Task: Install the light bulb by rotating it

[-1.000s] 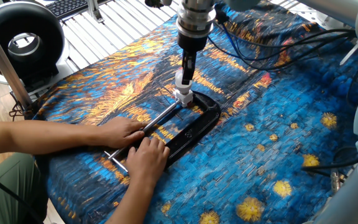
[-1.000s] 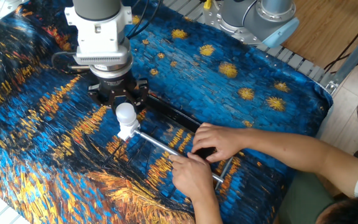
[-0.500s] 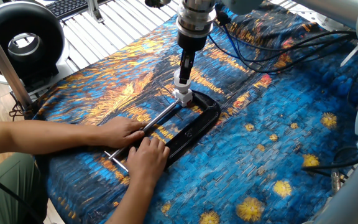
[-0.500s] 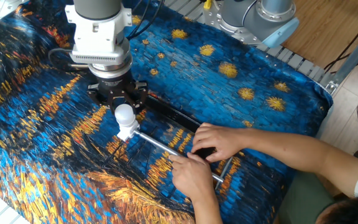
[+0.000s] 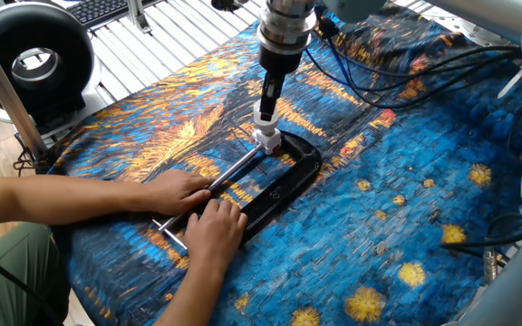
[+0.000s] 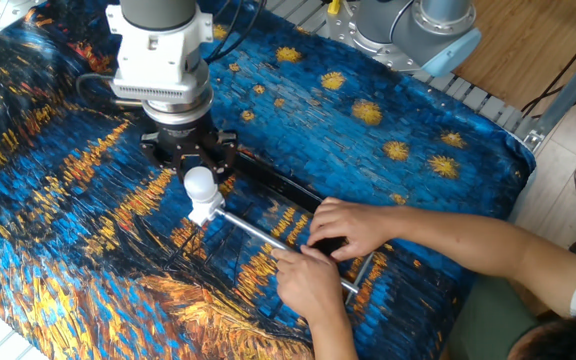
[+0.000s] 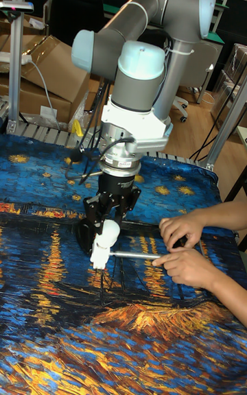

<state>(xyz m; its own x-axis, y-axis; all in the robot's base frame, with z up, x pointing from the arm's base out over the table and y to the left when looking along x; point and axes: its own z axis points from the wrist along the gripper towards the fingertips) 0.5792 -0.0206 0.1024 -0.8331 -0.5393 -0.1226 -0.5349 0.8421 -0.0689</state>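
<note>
While the person's two hands press on the clamp's near end, the arm stands over its far end. At far left of one fixed view a black ring-shaped fan (image 5: 33, 62) sits off the cloth beside a keyboard (image 5: 105, 9). Next rightward, the person's forearms reach in over the blue-and-orange painted cloth (image 5: 397, 208); one hand (image 5: 181, 191) lies flat beside the clamp's silver screw rod (image 5: 234, 169), the other hand (image 5: 214, 226) presses on the black C-clamp (image 5: 279, 186) just below it. Further right, the rod ends at a small white socket base (image 5: 267, 140) held at the clamp's far end. The light bulb (image 5: 265, 116) stands upright in that base, globe up. The gripper (image 5: 268, 101) points straight down over it, its dark fingers (image 5: 271, 91) reaching the bulb's top; from this side the gap between them is not visible. In the other fixed view the gripper (image 6: 194, 165) sits directly behind the bulb (image 6: 200, 183), finger ends hidden behind the globe, and contact cannot be confirmed. The tall fixed view shows the bulb (image 7: 106, 233) at the finger ends, upright with its base (image 7: 99, 256) at the rod's end. Grip state: undetermined. Black cables (image 5: 397, 63) trail at right.
</note>
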